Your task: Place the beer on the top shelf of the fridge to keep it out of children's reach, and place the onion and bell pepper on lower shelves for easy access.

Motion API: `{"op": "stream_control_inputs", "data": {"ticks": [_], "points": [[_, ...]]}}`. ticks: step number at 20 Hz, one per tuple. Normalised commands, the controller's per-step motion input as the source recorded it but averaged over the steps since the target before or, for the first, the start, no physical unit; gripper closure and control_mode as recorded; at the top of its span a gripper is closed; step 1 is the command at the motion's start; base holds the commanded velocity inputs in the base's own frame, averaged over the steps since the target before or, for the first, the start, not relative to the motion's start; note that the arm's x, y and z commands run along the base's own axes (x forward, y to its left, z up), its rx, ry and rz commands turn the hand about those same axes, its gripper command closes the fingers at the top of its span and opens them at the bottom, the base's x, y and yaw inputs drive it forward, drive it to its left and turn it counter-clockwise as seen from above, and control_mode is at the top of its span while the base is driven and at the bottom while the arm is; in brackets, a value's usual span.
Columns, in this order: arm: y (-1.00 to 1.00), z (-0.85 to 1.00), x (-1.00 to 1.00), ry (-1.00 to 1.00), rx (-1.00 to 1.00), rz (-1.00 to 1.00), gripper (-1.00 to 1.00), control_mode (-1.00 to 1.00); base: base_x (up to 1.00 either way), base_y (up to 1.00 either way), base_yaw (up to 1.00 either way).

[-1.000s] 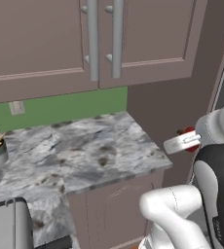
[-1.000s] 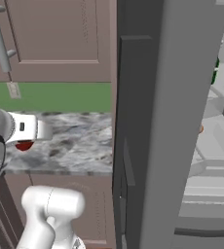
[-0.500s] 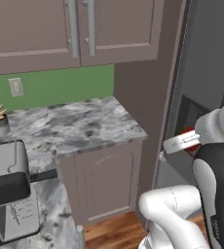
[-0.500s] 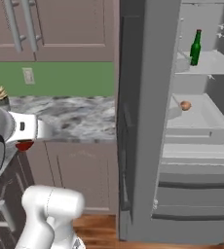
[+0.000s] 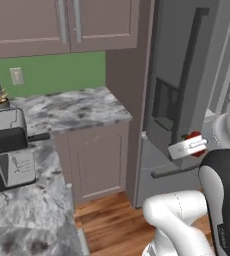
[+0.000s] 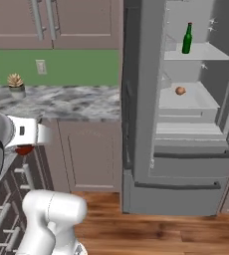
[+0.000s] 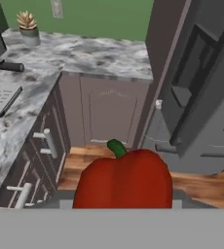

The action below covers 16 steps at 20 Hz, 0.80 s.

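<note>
Grey marble counter runs under brown wooden cupboards and a green wall, ending against the open fridge. At the near edge of the hand view sits the bell pepper, red and glossy with a short green stem, held in the gripper; its fingertips show on either side of the pepper, spread wide around it. From the left base view, the pepper's red shows beside the white hand, low in front of the fridge door. Inside the fridge, the beer stands upright on the top shelf, toward its left edge. One plate down, the onion rests on the lower shelf, near the back left corner. A small potted plant stands at the counter's back edge below a wall outlet, and a coffee machine sits on the nearer counter.
</note>
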Motion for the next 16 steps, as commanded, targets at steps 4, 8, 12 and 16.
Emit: {"op": "stream_control_inputs", "data": {"ticks": [4,8,12,16], "points": [[0.00,0.00,0.00,0.00,0.00,0.00,1.00,1.00,-0.03,-0.58,0.00],[0.00,0.00,0.00,0.00,0.00,0.00,1.00,1.00,0.00,-0.85,0.00],[0.00,0.00,0.00,0.00,0.00,0.00,1.00,1.00,0.01,-0.94,0.00],[0.00,0.00,0.00,0.00,0.00,0.00,1.00,1.00,0.08,-0.89,0.00]]}}
